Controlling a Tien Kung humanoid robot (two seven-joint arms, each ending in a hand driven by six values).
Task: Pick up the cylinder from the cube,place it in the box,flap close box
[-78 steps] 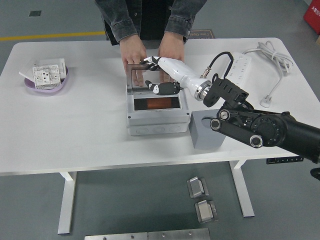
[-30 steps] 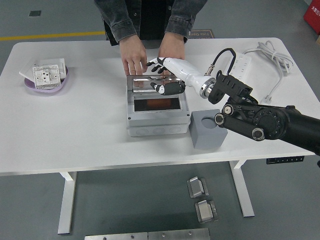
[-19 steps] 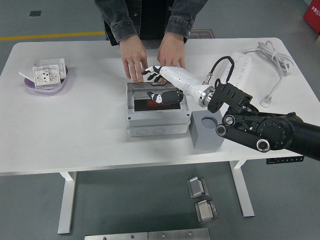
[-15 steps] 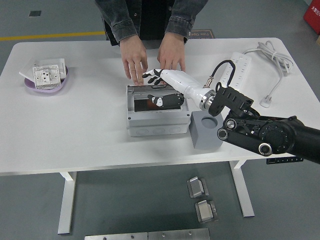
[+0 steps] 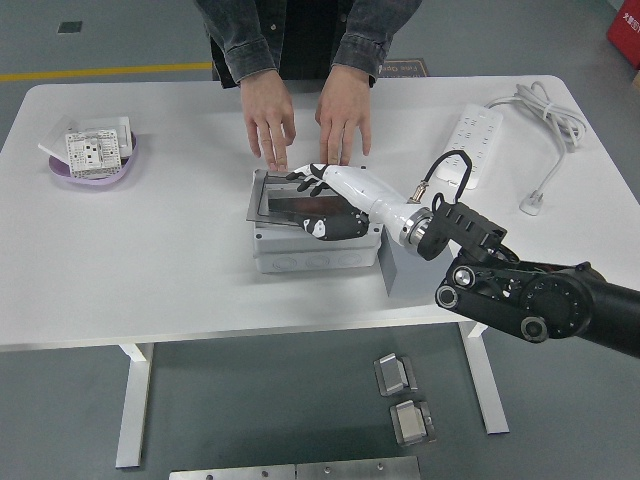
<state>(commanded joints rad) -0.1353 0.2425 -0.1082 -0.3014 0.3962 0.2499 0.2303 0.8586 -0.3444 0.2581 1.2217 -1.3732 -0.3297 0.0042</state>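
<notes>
Now the box (image 5: 312, 247) sits mid-surface (image 5: 150, 260), its flap down under the right robot hand (image 5: 328, 205), fingers spread flat, grasping nothing. Cylinder hidden; cube (image 5: 400, 270) half-covered by the arm. A person's hands (image 5: 268, 120) rest behind.

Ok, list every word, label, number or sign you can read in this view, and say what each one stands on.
No text here can be read.
Floor sign behind the person: print too blurred and partly hidden.
Socket panel on the purple dish: no legible marking.
Power strip: no legible marking.
Grey box under the right hand: no label visible.
</notes>
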